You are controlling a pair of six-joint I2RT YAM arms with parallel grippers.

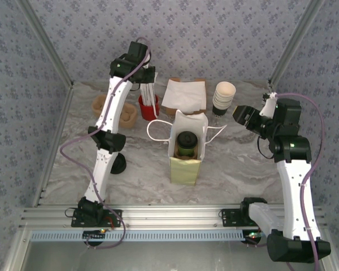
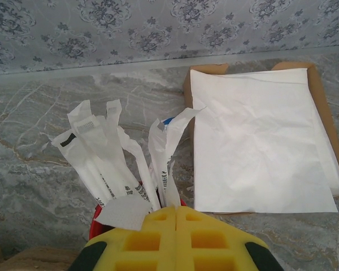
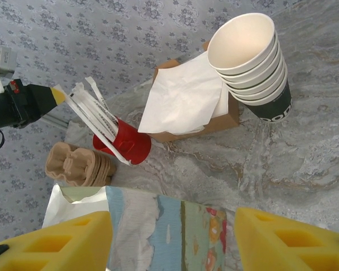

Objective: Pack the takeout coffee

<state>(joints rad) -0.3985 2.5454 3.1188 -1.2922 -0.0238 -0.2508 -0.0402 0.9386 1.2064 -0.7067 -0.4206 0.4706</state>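
The marble table [image 1: 243, 169] is walled on 3 sides by patterned panels; 2 arms rise from its near edge, the left arm [image 1: 108, 121] stretched to the far left and the right arm [image 1: 294, 180] bent in from the right.

The white-and-yellow paper bag [image 1: 185, 166] stands upright mid-table with its mouth open upward and 2 loop handles flopped outward. The takeout coffee [image 1: 186, 141] sits inside it, upright, black lid up, long axis vertical; the cup itself looks packed.

Just behind the bag lies a brown box of napkins [image 1: 183, 95]; to that box's right is a stack of white cups [image 1: 224, 96], and to its left a red cup [image 1: 147, 107], with cardboard cup carriers [image 1: 118, 110] further left.

The left claw [image 2: 175, 212] hangs over the red cup with its yellow fingers pressed together, among the white sticks [image 2: 110, 152]; whether 1 is pinched I cannot tell. The right claw [image 3: 174, 217] stands wide and empty, near the bag's right handle, so it is the nearer arm.

My guess is that a stick goes in next. From the left claw the bag's mouth lies nearer and to the right; the marble between is bare except for the left handle loop; the bag's rim stands higher than the red cup, so clearance must come from above.
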